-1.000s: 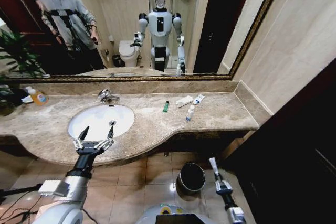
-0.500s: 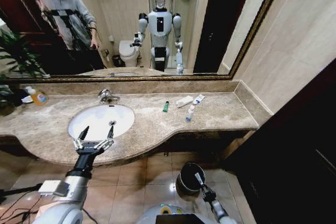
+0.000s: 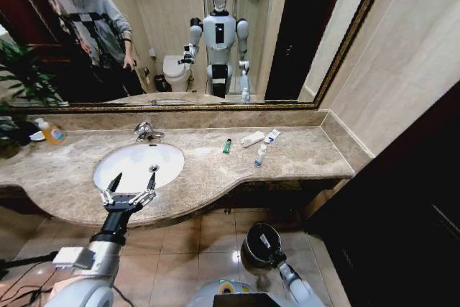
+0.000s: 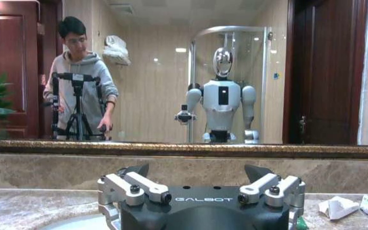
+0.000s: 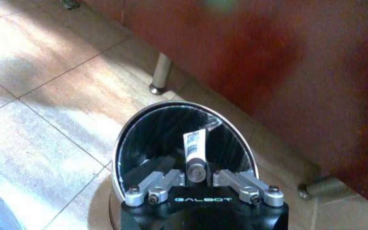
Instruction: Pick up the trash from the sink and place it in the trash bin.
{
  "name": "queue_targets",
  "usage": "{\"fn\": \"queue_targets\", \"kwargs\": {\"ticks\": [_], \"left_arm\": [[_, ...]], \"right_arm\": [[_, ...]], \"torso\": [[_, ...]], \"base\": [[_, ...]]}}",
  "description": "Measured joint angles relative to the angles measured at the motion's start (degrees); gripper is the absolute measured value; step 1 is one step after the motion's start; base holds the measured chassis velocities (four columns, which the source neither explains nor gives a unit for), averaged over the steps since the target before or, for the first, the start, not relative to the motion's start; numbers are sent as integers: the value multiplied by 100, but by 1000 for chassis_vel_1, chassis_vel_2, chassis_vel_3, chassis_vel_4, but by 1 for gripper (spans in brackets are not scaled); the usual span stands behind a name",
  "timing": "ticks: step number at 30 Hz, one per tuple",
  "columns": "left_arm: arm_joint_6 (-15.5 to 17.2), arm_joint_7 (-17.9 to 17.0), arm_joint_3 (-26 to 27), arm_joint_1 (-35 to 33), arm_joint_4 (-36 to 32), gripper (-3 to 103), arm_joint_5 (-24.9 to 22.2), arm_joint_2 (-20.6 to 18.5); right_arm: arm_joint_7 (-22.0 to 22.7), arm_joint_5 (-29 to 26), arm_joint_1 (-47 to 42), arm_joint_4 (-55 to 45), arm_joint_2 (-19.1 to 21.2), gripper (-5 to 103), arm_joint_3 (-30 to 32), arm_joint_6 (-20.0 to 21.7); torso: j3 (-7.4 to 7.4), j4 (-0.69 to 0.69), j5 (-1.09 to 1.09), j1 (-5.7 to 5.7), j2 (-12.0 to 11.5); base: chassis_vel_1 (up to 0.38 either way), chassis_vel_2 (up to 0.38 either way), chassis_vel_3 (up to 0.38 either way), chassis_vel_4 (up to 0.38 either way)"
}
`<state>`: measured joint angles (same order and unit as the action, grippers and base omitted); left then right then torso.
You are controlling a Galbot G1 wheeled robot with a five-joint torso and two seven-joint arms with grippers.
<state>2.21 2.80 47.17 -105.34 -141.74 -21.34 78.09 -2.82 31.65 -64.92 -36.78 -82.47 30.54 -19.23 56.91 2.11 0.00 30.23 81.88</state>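
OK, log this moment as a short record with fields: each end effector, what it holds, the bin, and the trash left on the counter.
left end effector: open, hovering at the front edge of the sink
right end effector: shut on a white tube, over the trash bin
trash bin: on the floor below the counter
trash on counter: green stick, flat white tube, blue-and-white tube, small clear bottle

Glossy stone, chrome and glazed white

Polished beige marble countertop [image 3: 215, 167] surrounds a smooth white sink [image 3: 136, 165] with chrome faucet [image 3: 146, 131]; the dark trash bin [image 5: 171, 139] has a shiny metal rim.
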Motion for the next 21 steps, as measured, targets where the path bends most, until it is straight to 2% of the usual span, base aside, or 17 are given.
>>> {"fn": "queue_targets", "kwargs": {"ticks": [3, 16, 17, 19, 20, 21], "left_arm": [[0, 0, 0, 0, 0, 100, 0, 0], [0, 0, 0, 0, 0, 100, 0, 0], [0, 0, 0, 0, 0, 100, 0, 0], [0, 0, 0, 0, 0, 100, 0, 0], [0, 0, 0, 0, 0, 100, 0, 0], [0, 0, 0, 0, 0, 100, 0, 0]], "right_arm": [[66, 222, 244, 377, -64, 17, 64, 26], [85, 308, 406, 644, -47, 19, 27, 103], [85, 313, 410, 663, -48, 30, 29, 105], [85, 316, 407, 667, -52, 30, 31, 109], [85, 316, 397, 655, -58, 40, 34, 115], [85, 316, 379, 628, -63, 40, 34, 121]], "torso": [[0, 0, 0, 0, 0], [-1, 0, -1, 0, 0], [0, 0, -1, 0, 0], [0, 0, -1, 0, 0], [-1, 0, -1, 0, 0], [0, 0, 0, 0, 0]], "base": [[0, 0, 0, 0], [0, 0, 0, 0], [0, 0, 0, 0], [0, 0, 0, 0], [0, 0, 0, 0], [0, 0, 0, 0]]}}
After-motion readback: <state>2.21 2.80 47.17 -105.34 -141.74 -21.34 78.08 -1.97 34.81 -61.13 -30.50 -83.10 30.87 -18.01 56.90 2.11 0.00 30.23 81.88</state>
